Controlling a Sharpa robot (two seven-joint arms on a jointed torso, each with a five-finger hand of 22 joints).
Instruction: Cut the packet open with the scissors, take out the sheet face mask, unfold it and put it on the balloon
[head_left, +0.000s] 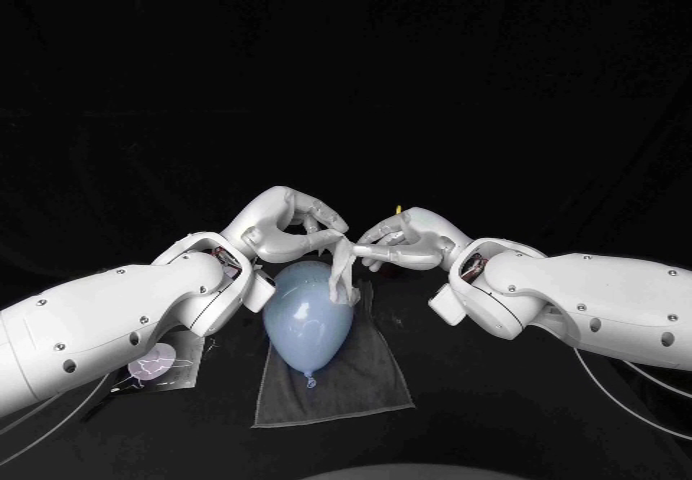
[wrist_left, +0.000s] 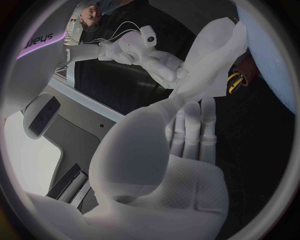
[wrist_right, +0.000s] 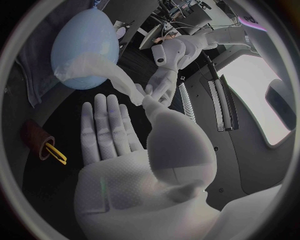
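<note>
Pinched between left hand (head_left: 293, 226) and right hand (head_left: 392, 243), thumb and finger clamped on upper edge: mask (head_left: 343, 270), trailing onto balloon (head_left: 307, 318) on cloth (head_left: 361, 385). Likely wet, limp, slippery, easily torn; best held at outer edges, spread gently.

cloth (head_left: 364, 382): grey, thin, rectangular, spread flat on the table, long side running away from the robot
table (head_left: 555, 430): black, dark surface showing on all sides of the cloth
cup (wrist_right: 34, 136): dark reddish-brown, small, on the table, off the cloth, apart from its edge
</note>
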